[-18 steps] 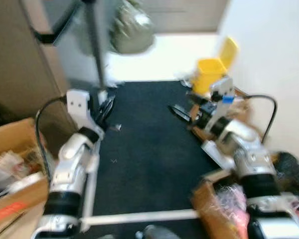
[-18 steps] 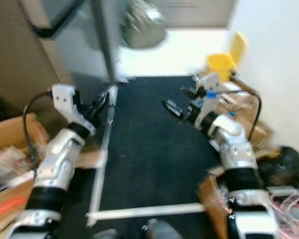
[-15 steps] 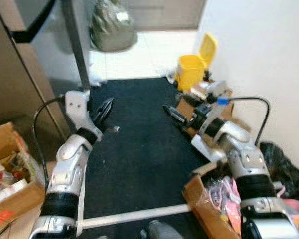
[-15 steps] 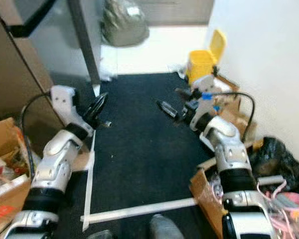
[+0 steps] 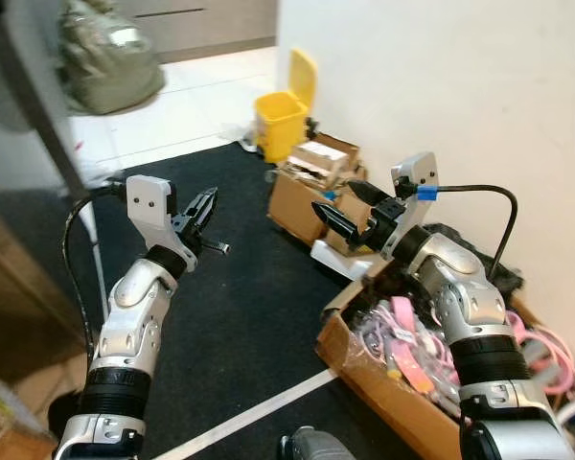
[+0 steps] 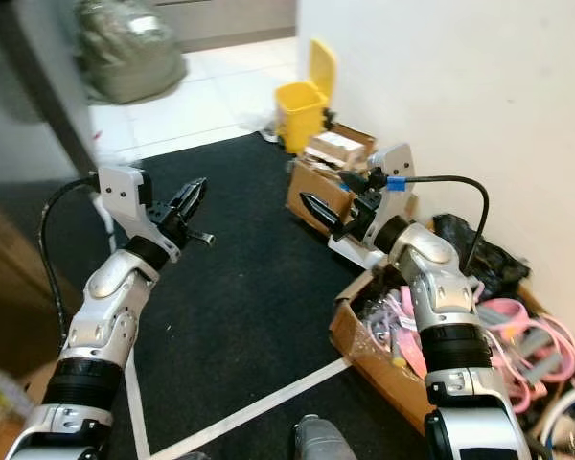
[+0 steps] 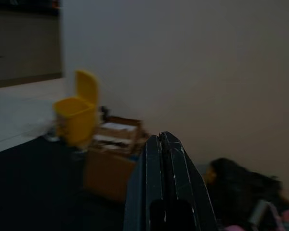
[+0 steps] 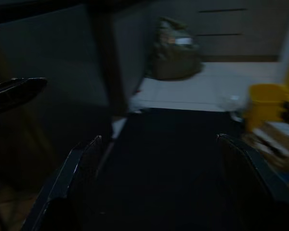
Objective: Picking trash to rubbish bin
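No trash held: left gripper (image 5: 207,203) fingers pressed together, right gripper (image 6: 337,206) fingers spread. Yellow bin (image 5: 282,123) should be kept centred; approach along the black carpet (image 5: 240,307), boxes (image 5: 311,182) avoided.

Green bag (image 5: 105,57) blurred; pink-cable box (image 5: 417,369) cut off at edge

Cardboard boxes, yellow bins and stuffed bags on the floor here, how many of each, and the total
Cardboard boxes along the wall: 2, one of papers and one of pink cables; one more at the lower left
Yellow bin: 1
Stuffed grey-green bag: 1
Black bag: 1
Total: at least 6
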`<state>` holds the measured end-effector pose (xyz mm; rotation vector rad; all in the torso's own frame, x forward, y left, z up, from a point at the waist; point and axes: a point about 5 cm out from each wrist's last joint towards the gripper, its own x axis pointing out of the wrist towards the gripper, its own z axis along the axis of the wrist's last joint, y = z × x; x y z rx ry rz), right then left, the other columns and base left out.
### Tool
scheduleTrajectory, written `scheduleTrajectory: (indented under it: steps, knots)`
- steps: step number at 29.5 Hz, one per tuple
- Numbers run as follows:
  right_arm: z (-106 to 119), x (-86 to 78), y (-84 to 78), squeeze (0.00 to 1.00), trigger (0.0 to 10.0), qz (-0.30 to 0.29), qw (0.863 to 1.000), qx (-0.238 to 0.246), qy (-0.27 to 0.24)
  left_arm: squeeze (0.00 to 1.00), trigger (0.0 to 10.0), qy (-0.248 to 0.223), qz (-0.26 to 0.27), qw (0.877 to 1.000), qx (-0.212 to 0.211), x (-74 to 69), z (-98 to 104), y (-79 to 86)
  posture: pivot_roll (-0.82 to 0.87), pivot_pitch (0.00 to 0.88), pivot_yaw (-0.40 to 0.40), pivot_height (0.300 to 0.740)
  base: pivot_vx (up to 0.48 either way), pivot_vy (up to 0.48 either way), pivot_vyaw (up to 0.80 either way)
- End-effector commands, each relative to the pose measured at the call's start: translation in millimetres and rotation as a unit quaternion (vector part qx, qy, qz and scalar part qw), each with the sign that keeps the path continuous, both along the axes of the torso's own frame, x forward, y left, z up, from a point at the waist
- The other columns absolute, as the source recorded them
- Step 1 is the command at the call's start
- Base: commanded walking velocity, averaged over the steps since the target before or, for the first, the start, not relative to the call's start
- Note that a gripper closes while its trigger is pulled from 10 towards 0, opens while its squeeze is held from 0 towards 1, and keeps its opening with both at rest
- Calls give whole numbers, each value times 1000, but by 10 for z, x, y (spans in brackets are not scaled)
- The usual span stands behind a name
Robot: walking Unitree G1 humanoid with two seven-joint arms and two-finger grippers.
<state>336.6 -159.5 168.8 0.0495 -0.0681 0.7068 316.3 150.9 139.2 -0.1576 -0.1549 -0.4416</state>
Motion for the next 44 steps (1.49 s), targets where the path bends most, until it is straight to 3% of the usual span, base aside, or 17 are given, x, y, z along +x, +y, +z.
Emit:
scheduleTrajectory:
  steps: [1, 10, 11, 14, 17, 31, 39, 44]
  knots:
    - [50, 3, 5, 0, 10000, 1, 1000, 1, -6, 0, 10000, 2, 1, 1000, 8, -6, -27, 8, 5, 0, -22, 740, 0, 0, -800]
    - [49, 3, 91, 0, 10000, 6, 999, 35, 2, 0, 10000, 1, 15, 1000, 3, -7, -51, 17, 3, 0, -27, 740, 0, 0, -800]
    - [-93, -43, 239, 0, 10000, 20, 999, 44, 24, 0, 10000, 1, 23, 1000, -4, -6, -68, 14, 9, 0, -34, 740, 0, 0, -800]
    - [-228, -108, 402, 0, 10000, 43, 997, 56, 43, 0, 10000, -2, 29, 1000, -9, -1, -71, 4, 14, 0, -35, 740, 0, 0, -800]
    - [-209, -31, 296, 0, 10000, 24, 998, 48, 43, 0, 10000, -5, 32, 999, -21, 21, -75, -2, 10, 0, -35, 740, 0, 0, -800]
    - [-244, -37, 306, 0, 10000, -3, 998, 57, 37, 0, 10000, 2, 15, 998, -67, -113, -81, -10, 27, 0, -37, 740, 0, 0, -800]
    - [-219, -19, 279, 0, 10000, -15, 999, 45, 19, 0, 10000, -14, -21, 999, -23, -81, -45, -119, -2, 0, -21, 740, 0, 0, -800]
    - [-224, -50, 288, 0, 10000, -9, 999, 34, 14, 0, 10000, -15, -18, 999, -25, -116, -33, -126, -8, 0, -10, 740, 0, 0, -800]
